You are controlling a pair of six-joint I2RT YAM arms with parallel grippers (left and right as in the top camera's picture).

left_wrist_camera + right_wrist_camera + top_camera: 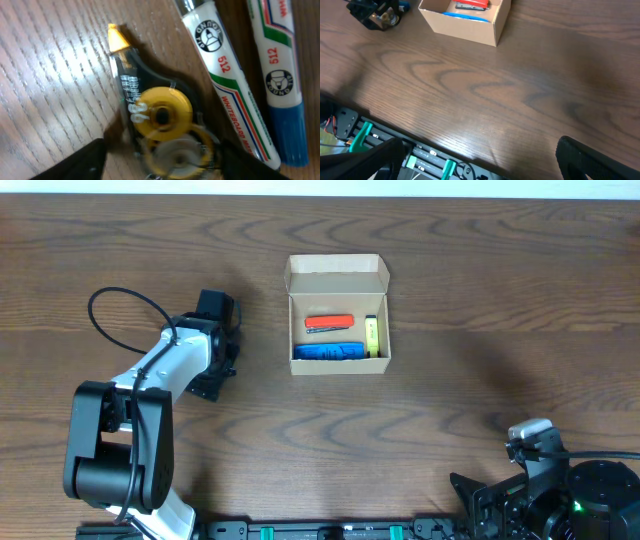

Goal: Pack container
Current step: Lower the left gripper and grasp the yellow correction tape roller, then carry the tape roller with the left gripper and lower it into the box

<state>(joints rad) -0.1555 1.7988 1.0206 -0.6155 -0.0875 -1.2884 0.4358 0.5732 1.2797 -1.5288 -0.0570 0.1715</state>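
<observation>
The container (338, 276), a tan cardboard box, is sitting open near the middle of the wooden table (480, 300), its lid flap folded back on the far side. Inside it a red item (328, 322) is lying across the middle, a blue item (328, 352) is lying along the near wall, and a slim yellow item (372, 332) is lying along the right wall (none is sharp enough from overhead to name). The left gripper (160, 167) is hanging over the table to the left of the box and apart from it. It is pointing down at a correction tape dispenser (160, 115) with a yellow wheel, dark see-through body and orange tip. Its fingers (75, 162) are standing apart, one on each side of the dispenser, and I cannot tell whether either is touching it. Just beside the dispenser two whiteboard markers are lying side by side on the wood, the nearer one (230, 80) white-barrelled, the farther one (280, 75) showing a blue cap. The right gripper (480, 165) is held high at the near right corner of the table, well apart from the box. Its fingers (600, 160) are spread wide with only bare wood between them.
</observation>
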